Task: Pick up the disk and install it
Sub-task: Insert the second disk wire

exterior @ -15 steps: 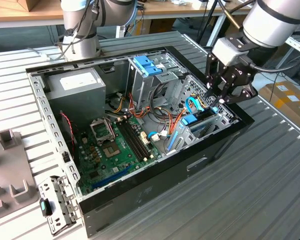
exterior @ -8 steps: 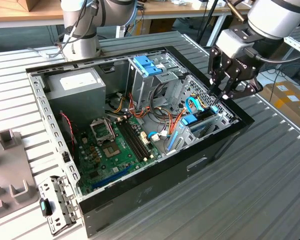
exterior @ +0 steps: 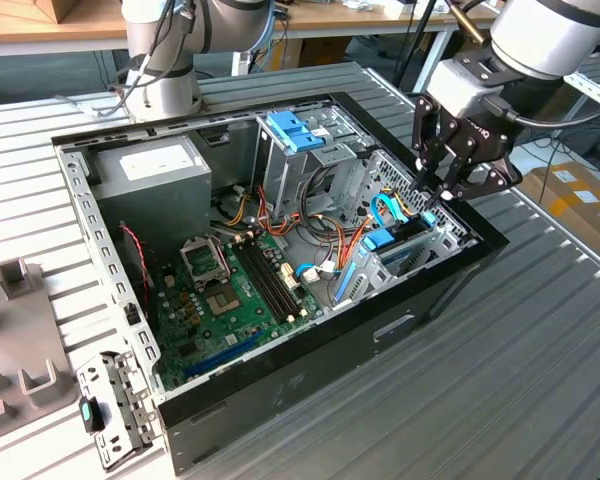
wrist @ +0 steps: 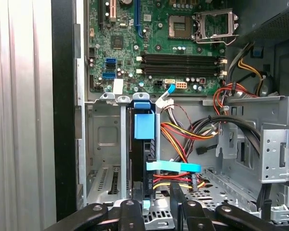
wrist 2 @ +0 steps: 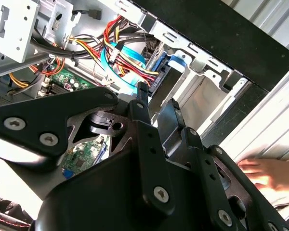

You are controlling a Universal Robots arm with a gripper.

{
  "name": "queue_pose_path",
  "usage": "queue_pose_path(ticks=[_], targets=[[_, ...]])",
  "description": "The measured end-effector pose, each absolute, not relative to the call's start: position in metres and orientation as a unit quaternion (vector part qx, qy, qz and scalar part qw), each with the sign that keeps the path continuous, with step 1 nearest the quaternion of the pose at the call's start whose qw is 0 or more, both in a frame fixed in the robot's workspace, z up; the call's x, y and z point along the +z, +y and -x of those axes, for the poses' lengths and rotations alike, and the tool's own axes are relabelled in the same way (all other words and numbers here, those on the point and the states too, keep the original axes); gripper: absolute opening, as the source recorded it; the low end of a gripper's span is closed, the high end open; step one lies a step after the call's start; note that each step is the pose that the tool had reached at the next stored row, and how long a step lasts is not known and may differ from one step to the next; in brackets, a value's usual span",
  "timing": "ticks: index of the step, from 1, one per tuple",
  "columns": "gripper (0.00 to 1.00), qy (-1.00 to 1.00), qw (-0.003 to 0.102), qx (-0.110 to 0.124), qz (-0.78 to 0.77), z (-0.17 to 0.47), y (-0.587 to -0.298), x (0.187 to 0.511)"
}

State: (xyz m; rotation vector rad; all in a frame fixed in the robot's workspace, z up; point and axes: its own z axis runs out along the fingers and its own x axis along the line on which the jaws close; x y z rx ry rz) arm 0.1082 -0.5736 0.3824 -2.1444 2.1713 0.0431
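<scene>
One tool (exterior: 435, 190) | above disk (wrist: 143, 144) in bay | cables (wrist: 183, 137) beside

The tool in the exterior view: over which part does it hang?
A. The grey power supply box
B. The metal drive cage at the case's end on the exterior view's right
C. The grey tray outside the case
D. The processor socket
B: the tool hangs over the metal drive cage, well apart from the power supply box and the processor socket.

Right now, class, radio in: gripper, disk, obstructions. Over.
Gripper over the drive cage, at the disk standing in its slot. Cable bundle beside the slot. A hand rests outside the case.
</scene>
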Motion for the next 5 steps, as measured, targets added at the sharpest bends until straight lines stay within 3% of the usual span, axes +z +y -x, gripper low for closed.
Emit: queue_pose_path(ticks=[5], targets=[[0.36,0.711,0.045,0.014,0.702,-0.108,-0.5735,0.3825]])
